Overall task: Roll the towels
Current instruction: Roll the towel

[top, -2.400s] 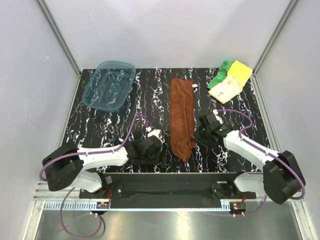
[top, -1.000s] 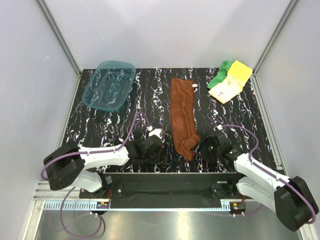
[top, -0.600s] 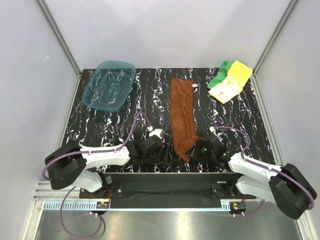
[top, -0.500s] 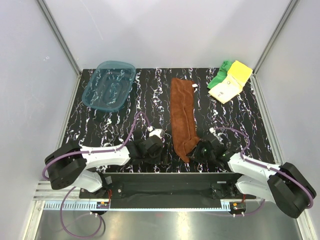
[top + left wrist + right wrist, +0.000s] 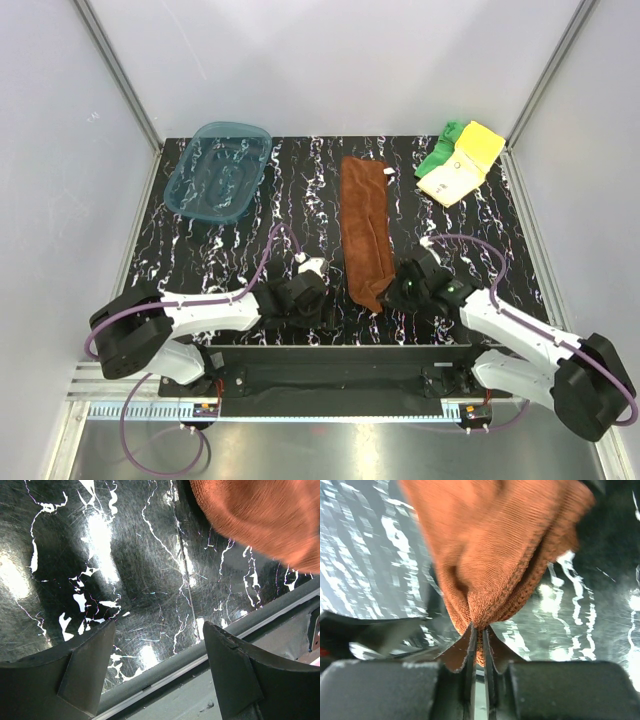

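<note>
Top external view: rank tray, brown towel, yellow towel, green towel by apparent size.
1-2. teal tray and rust-brown towel: too close to rank; the tray is wider, the towel longer.
3. yellow towel.
4. green towel: counting only its visible part; the rest seems to be tucked under the yellow one.

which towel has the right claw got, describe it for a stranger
On the black marbled table, look down the middle, between the teal tray far left and the far right corner. The rust-brown towel lies there as a long strip, its near end pinched in the right claw. Unlike the green towel and yellow towel, it lies alone.
</note>
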Robot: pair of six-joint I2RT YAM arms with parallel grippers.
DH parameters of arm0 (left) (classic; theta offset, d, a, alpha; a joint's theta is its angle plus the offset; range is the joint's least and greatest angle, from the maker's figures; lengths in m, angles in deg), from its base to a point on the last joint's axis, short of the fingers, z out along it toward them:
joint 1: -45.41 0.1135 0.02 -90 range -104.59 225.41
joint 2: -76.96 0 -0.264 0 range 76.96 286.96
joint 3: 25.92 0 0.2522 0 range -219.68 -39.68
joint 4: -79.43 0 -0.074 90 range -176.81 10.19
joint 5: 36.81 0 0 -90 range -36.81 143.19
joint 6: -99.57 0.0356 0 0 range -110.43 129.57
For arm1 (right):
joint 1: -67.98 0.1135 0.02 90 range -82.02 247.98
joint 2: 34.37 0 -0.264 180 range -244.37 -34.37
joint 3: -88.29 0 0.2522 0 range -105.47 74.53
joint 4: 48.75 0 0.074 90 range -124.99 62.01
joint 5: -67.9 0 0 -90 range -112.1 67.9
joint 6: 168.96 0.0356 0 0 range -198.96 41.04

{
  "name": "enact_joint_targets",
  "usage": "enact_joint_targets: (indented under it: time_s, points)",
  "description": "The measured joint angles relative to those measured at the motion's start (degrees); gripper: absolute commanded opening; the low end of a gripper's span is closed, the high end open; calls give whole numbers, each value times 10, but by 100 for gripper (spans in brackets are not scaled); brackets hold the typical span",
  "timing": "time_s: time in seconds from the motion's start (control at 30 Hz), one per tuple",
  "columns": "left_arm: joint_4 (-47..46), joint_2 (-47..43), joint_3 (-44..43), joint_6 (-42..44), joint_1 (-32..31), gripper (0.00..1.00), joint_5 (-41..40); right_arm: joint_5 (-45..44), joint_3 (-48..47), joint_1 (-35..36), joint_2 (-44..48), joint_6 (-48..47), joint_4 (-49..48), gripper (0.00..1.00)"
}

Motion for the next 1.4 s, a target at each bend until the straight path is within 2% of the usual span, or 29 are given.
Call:
enact_joint_targets:
  time_s: [0.17,0.4,0.47,0.53,0.67,0.7,0.73,1.03,1.13,1.27,1.33,1.37,1.4]
  points:
    - [0,0,0,0,0,77,0,-23,-75,0,-42,-16,36,15]
    - [-4,0,2,0,0,77,0,-48,-144,-1,-165,-50,59,15]
    - [-11,0,5,0,0,77,0,-51,-172,-6,-194,-60,63,18]
    - [-16,0,6,-1,0,77,0,-52,-200,-18,-216,-71,66,25]
    - [-25,-3,11,-3,0,77,0,-52,-256,-48,-250,-93,68,73]
    - [-26,-4,13,-3,0,77,0,-53,-270,-56,-259,-100,69,81]
    - [-27,-4,14,-3,0,77,0,-53,-282,-61,-266,-109,69,84]
    - [-24,-5,12,0,0,77,-1,-53,-374,-91,-349,-157,67,85]
    - [-10,-12,12,14,0,76,-2,-62,-366,-113,-324,-175,63,85]
    - [7,-7,-9,45,-3,75,0,-68,-328,-157,-243,-194,56,83]
    - [9,11,-41,60,-8,54,3,-76,-303,-176,-196,-201,54,82]
    - [7,22,-58,68,-11,39,5,-79,-290,-181,-175,-204,52,81]
    - [5,31,-74,73,-15,37,7,-80,-279,-182,-159,-207,52,81]
